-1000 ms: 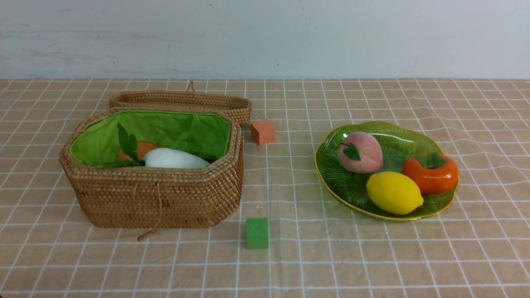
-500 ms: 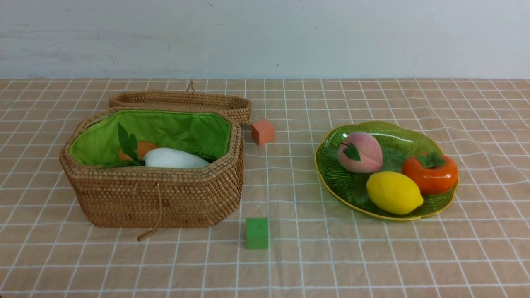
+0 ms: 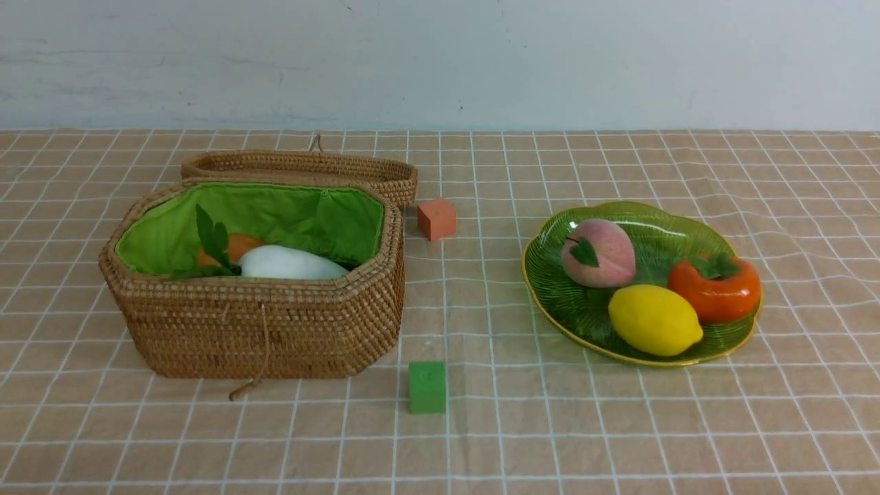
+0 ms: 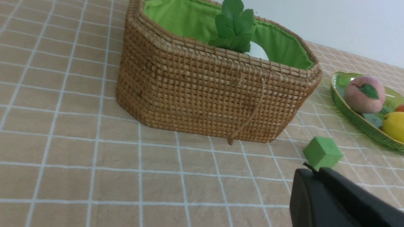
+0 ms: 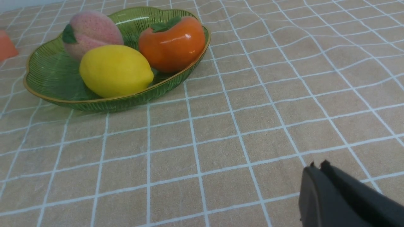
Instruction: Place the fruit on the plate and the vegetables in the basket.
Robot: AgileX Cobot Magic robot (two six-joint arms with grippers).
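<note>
Fruit: one peach (image 3: 598, 253), one lemon (image 3: 654, 320), one persimmon (image 3: 715, 287).

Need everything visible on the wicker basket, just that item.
The large octagonal brown woven wicker basket stands upright and open on the checked tablecloth, toward the robot's left. A bright green cloth lining covers its inside walls. A thin brown cord hangs down its front wall to the cloth. Its matching woven lid lies right behind it. Inside lie a white radish with green leaves and something orange, partly hidden. No end effector touches it.
</note>
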